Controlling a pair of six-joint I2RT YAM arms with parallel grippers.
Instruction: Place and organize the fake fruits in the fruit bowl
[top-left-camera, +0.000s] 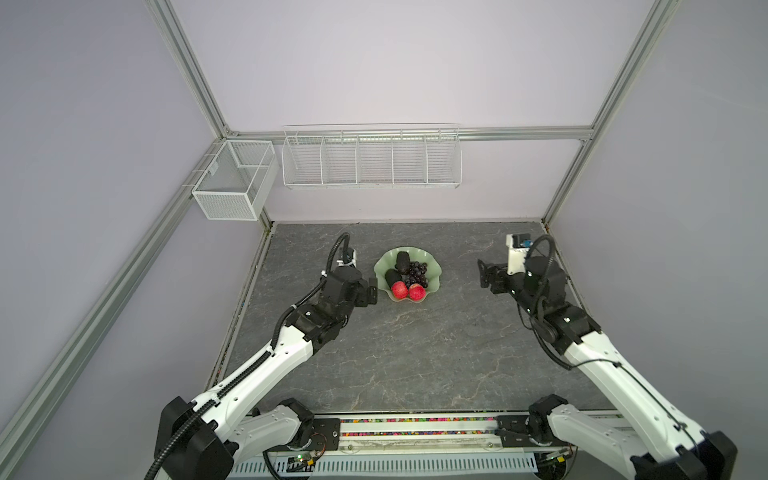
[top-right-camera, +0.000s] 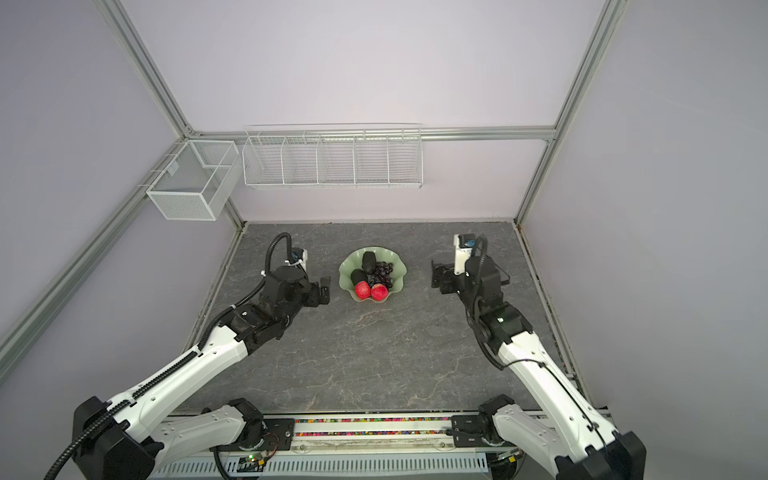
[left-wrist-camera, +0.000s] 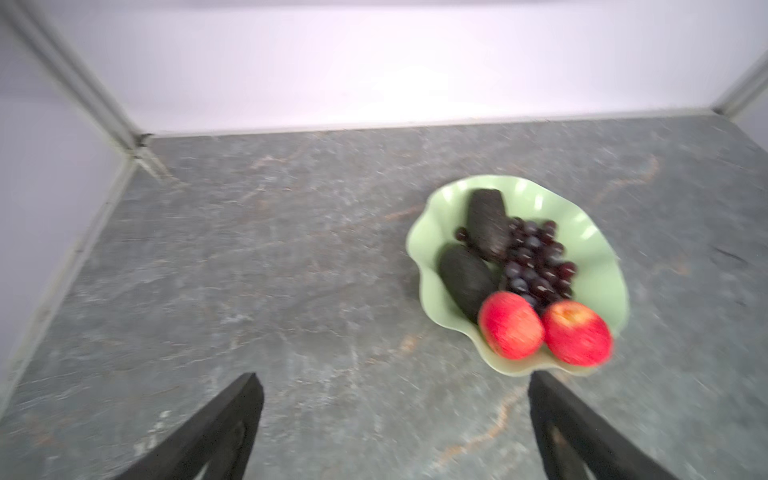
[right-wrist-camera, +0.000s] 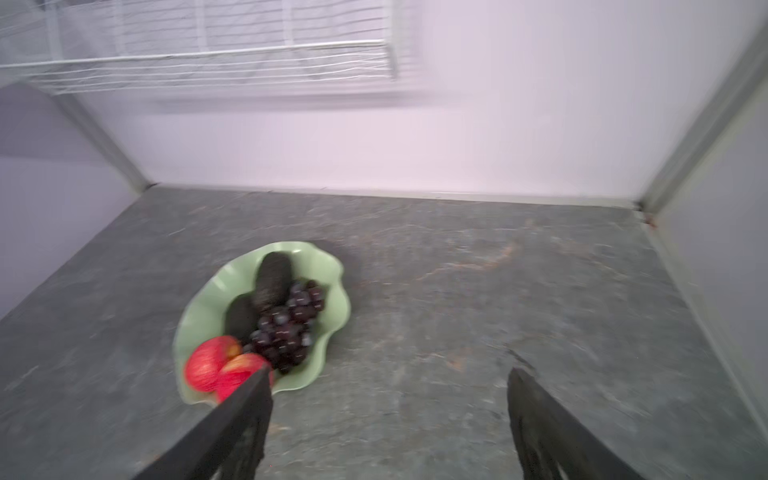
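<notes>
Nearest of all, the left arm (top-left-camera: 257, 372) and the right arm (top-left-camera: 615, 378) reach up from the front rail (top-left-camera: 415, 428) across the dark stone-patterned table (top-left-camera: 415, 357), one on each side. Both top views put the left gripper (top-left-camera: 371, 294) just beside the fruit bowl (top-left-camera: 433, 272), short of its rim. The right gripper (top-left-camera: 483, 275) is well apart from the bowl on the other side. Neither touches anything.

The wrist views settle the pincers. The left one's jaws stand spread wide with only bare table between them, and the right one's are likewise released and empty. I judge that they stand off like this because nothing is left to fetch, since no fruit lies on the table.

Every fruit sits inside the bowl. One red apple (top-left-camera: 399, 289) and the second apple (top-left-camera: 417, 292) rest side by side against the near rim. Behind them the near avocado (top-left-camera: 392, 276) and the far avocado (top-left-camera: 402, 260) lie roughly end to end along the side toward the left arm. The grapes (top-left-camera: 417, 271) fill the middle beside them. Like sits with like, which reads as the organizing already done.

The left wrist view shows both apples whole, while in the right wrist view a finger (right-wrist-camera: 245, 407) covers part of one. The wire rack (top-left-camera: 370, 162) on the back wall shows in the right wrist view and the top views, not the left wrist view. The mesh basket (top-left-camera: 232, 178) in the far corner appears in the top views alone.
</notes>
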